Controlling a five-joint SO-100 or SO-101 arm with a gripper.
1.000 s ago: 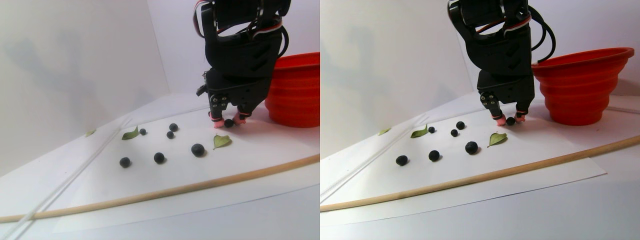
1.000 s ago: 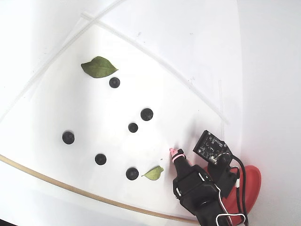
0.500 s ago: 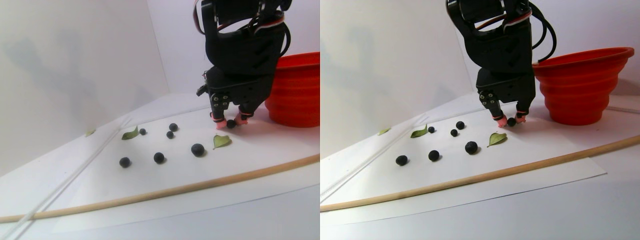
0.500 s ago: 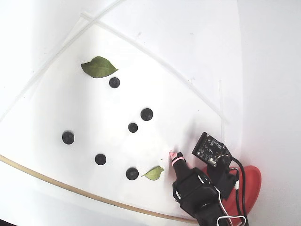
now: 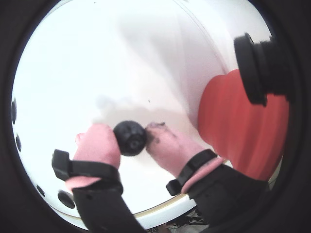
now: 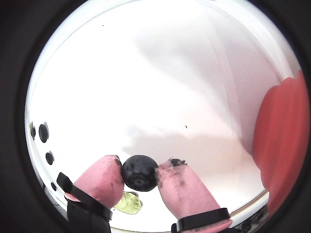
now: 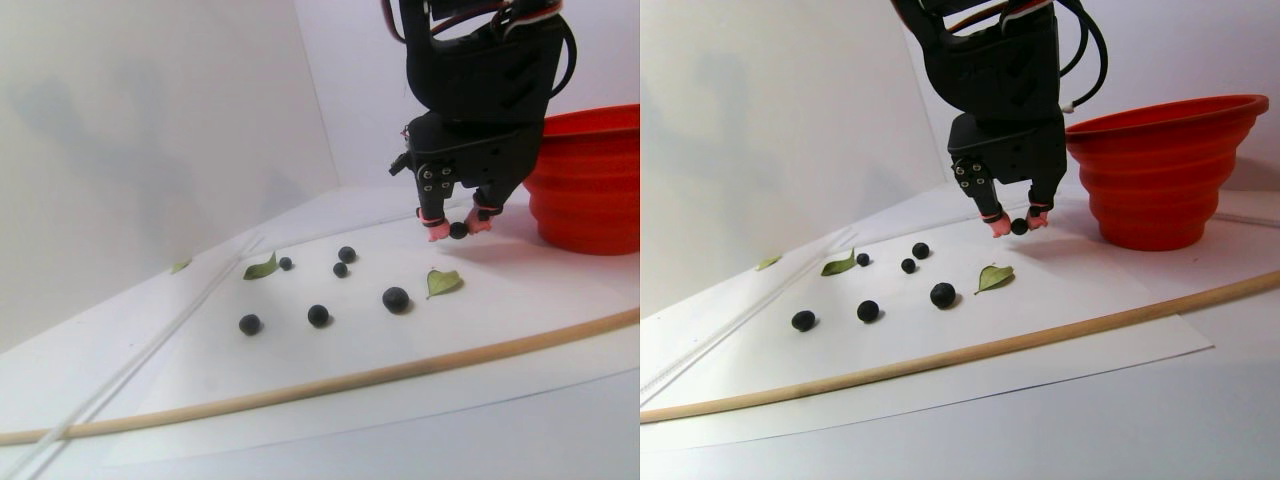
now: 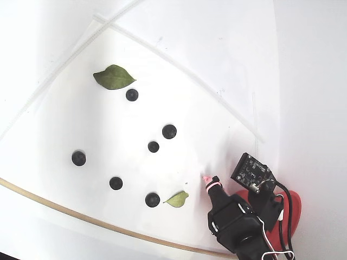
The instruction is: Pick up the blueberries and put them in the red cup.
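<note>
A small round dark blueberry (image 6: 139, 173) is seen clamped between the pink-padded fingertips (image 6: 181, 187) of the black two-finger gripper (image 5: 130, 141), raised clear of the white paper sheet (image 7: 330, 350) in the stereo pair view. Six loose dark blueberries (image 8: 153, 146) are recorded scattered on the sheet, with two green leaves (image 8: 114, 77) among them. Just beyond the gripper, the red ribbed tapered cup (image 7: 588, 180) is observed standing upright.
</note>
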